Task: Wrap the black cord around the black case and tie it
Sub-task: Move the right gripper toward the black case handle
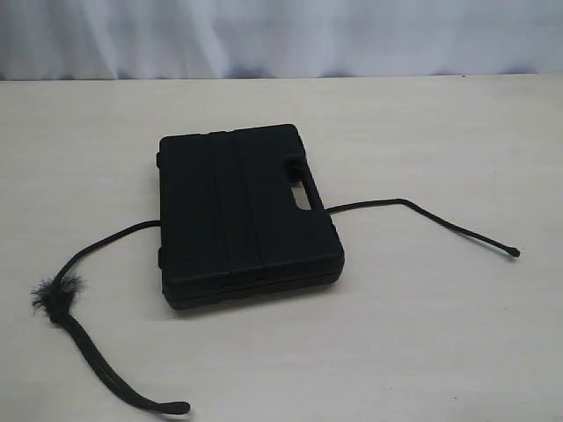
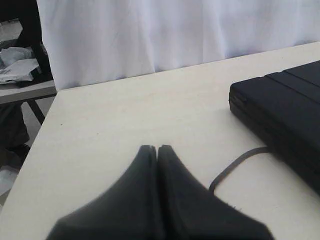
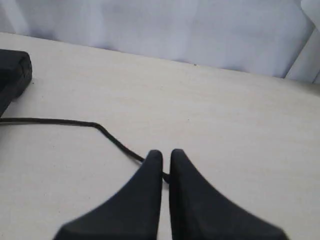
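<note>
The black case (image 1: 242,211) lies flat in the middle of the table, handle cutout toward the right. The black cord (image 1: 106,239) runs out from under its left side, past a frayed tuft (image 1: 54,293), to a flat end near the front edge. Its other part (image 1: 413,207) leaves the case's right side and ends on the table. Neither gripper shows in the exterior view. My left gripper (image 2: 154,148) is shut and empty, near the case (image 2: 280,100) and a loop of cord (image 2: 235,167). My right gripper (image 3: 163,152) is shut above the cord (image 3: 60,121), holding nothing.
The pale wooden table (image 1: 422,352) is backed by a white curtain (image 1: 281,35). In the left wrist view the table's edge (image 2: 45,125) drops off to a dark stand with papers (image 2: 20,70) beyond it.
</note>
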Motion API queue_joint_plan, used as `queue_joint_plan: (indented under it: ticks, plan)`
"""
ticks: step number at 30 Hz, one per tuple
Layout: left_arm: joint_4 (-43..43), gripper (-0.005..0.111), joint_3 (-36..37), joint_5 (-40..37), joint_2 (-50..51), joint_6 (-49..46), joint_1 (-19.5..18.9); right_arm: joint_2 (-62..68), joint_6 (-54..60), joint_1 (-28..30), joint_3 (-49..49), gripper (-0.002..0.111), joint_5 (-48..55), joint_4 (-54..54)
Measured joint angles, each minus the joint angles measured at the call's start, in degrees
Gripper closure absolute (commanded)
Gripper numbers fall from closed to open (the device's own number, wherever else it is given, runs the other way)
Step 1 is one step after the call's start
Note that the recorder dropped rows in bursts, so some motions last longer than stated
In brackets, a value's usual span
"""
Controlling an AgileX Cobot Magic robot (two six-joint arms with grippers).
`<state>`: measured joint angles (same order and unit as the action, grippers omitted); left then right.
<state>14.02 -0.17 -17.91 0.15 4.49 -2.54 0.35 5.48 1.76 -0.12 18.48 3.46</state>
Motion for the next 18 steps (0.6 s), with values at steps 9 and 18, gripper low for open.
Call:
queue_joint_plan:
  ticks: [9, 18]
  plan:
    - [-4.8, 0.107, 0.0, 4.5, 0.0, 0.0, 0.0, 0.0, -4.8, 0.0, 0.0, 0.103, -9.1, -26.6]
    - [-30.7, 0.107, 0.0, 11.6, 0.0, 0.0, 0.0, 0.0, -5.5, 0.0, 0.0, 0.103, -19.3, -46.4]
